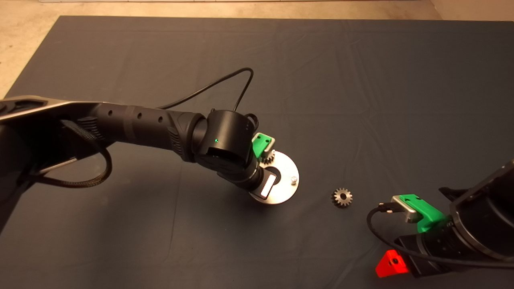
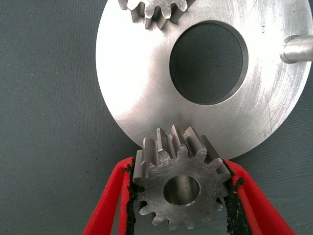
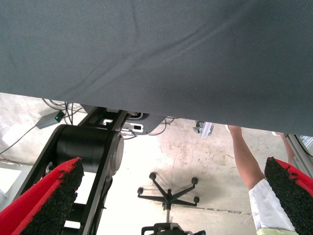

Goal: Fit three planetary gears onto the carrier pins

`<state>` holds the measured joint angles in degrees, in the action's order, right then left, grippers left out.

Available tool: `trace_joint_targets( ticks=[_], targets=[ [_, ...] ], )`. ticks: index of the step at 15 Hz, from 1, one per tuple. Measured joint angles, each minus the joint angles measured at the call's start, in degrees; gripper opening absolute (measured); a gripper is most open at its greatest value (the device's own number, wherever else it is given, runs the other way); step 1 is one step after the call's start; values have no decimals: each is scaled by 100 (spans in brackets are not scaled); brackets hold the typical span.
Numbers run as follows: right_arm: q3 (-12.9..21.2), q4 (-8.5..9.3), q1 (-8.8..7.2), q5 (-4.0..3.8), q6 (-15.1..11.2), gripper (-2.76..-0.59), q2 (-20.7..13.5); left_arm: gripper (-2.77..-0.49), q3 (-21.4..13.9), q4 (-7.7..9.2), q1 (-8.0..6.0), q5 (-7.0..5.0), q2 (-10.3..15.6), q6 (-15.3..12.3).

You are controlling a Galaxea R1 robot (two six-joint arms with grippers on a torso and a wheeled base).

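My left gripper [image 2: 178, 196] is shut on a planetary gear [image 2: 178, 188], one red finger [image 2: 105, 205] on each side, and holds it at the rim of the round shiny carrier plate [image 2: 142, 93]. A second gear [image 2: 154, 11] sits on the plate at its far side; it also shows in the head view [image 1: 268, 156]. One bare carrier pin [image 2: 297, 49] stands on the plate [image 1: 287, 166]; the other pins are hidden. A third gear [image 1: 342, 197] lies loose on the mat, to the right of the plate. My right gripper [image 3: 171, 171] is open and empty, parked at the lower right edge [image 1: 401, 241].
The left arm [image 1: 229, 140] hangs over the plate's left half and hides its fingers in the head view. A black cable [image 1: 225, 82] loops above it. Past the mat's edge, the right wrist view shows a person's leg [image 3: 247, 166] and an office chair base [image 3: 168, 196].
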<state>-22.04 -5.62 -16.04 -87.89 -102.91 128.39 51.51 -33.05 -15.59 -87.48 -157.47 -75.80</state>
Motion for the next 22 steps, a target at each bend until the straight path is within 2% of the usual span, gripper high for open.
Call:
trace_joint_targets(
  ticks=[9,22],
  targets=[
    [0,0,0,0,0,-61,0,-233,-66,0,0,0,-1,-82],
    [0,0,0,0,0,-61,0,-233,-10,-16,2,0,-34,-60]
  ],
)
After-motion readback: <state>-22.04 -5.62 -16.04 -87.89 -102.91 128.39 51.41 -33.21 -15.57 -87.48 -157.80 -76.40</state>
